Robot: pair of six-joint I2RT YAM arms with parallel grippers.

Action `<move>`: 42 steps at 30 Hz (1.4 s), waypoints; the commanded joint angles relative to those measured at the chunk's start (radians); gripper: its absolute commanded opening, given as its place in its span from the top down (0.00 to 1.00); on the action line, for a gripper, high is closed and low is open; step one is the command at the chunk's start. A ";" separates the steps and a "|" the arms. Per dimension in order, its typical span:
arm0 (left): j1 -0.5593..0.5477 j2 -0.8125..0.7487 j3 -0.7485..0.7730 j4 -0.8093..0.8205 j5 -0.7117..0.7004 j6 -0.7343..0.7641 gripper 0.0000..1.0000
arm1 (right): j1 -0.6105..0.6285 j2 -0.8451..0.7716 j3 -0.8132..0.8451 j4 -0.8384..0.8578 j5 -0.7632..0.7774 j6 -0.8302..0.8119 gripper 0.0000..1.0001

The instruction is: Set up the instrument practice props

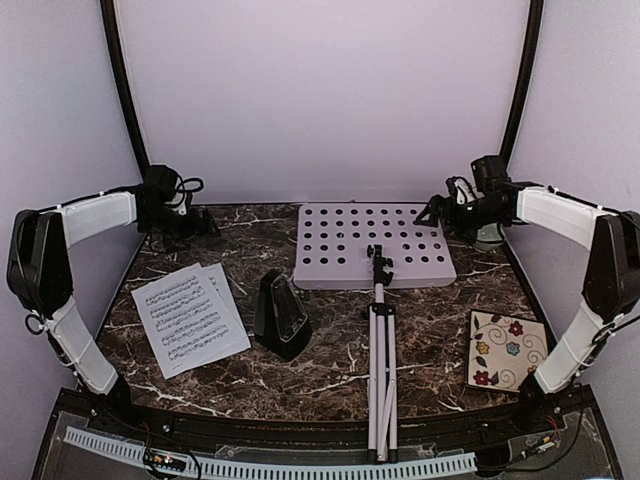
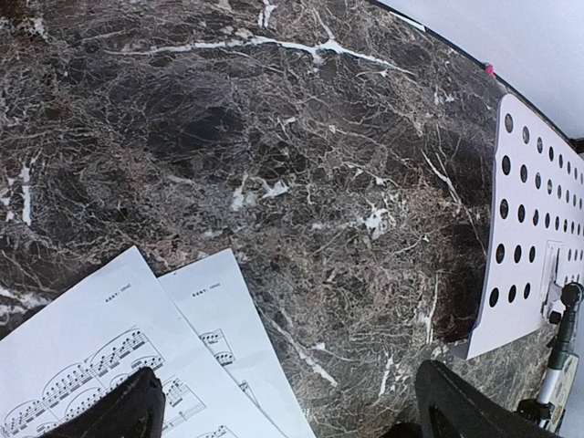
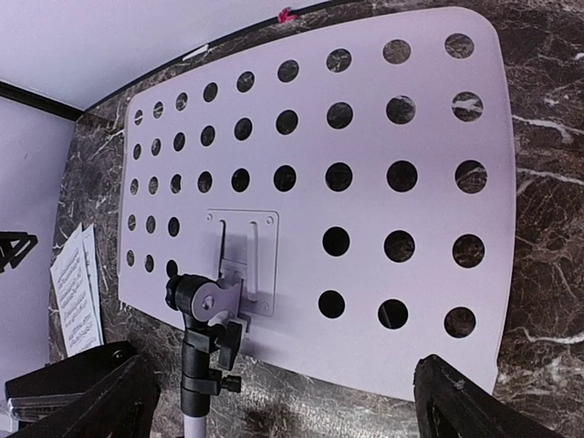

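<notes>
The white music stand lies flat on the dark marble table, its hole-dotted desk (image 1: 375, 245) at the back centre and its silver pole (image 1: 381, 370) running toward the front edge. Two printed music sheets (image 1: 190, 318) lie overlapped at the left. The black pyramid metronome (image 1: 281, 315) stands upright between the sheets and the pole. My left gripper (image 1: 195, 222) is open and empty at the back left, above bare marble beside the sheets (image 2: 100, 356). My right gripper (image 1: 435, 212) is open and empty over the desk's back right corner, looking down on the desk (image 3: 365, 182) and its black pole clamp (image 3: 205, 347).
A floral-patterned square tile (image 1: 507, 350) lies at the front right. A small pale green bowl (image 1: 490, 237) sits at the back right, mostly hidden behind my right wrist. White walls close the back and both sides.
</notes>
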State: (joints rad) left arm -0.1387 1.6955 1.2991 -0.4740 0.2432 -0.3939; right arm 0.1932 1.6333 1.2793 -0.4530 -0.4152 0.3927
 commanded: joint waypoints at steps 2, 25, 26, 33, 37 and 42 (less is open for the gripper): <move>-0.010 -0.071 0.007 -0.052 -0.069 -0.037 0.01 | 0.054 -0.030 0.078 -0.129 0.128 0.056 0.01; -0.036 -0.181 -0.076 -0.099 -0.184 -0.099 0.01 | 0.574 0.207 0.498 -0.661 0.596 0.446 0.24; -0.036 -0.194 -0.087 -0.093 -0.179 -0.103 0.01 | 0.593 0.241 0.543 -0.702 0.622 0.454 0.25; -0.036 -0.255 -0.125 -0.082 -0.180 -0.128 0.01 | 0.655 0.349 0.648 -0.839 0.714 0.517 0.30; -0.036 -0.262 -0.130 -0.103 -0.189 -0.134 0.01 | 0.658 0.346 0.580 -0.800 0.716 0.538 0.35; -0.036 -0.277 -0.155 -0.097 -0.186 -0.142 0.01 | 0.657 0.385 0.565 -0.768 0.730 0.556 0.36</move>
State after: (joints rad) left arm -0.1688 1.4567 1.1805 -0.5560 0.0654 -0.5201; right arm 0.8490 1.9957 1.8523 -1.2293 0.2737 0.9142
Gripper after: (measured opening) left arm 0.987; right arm 0.643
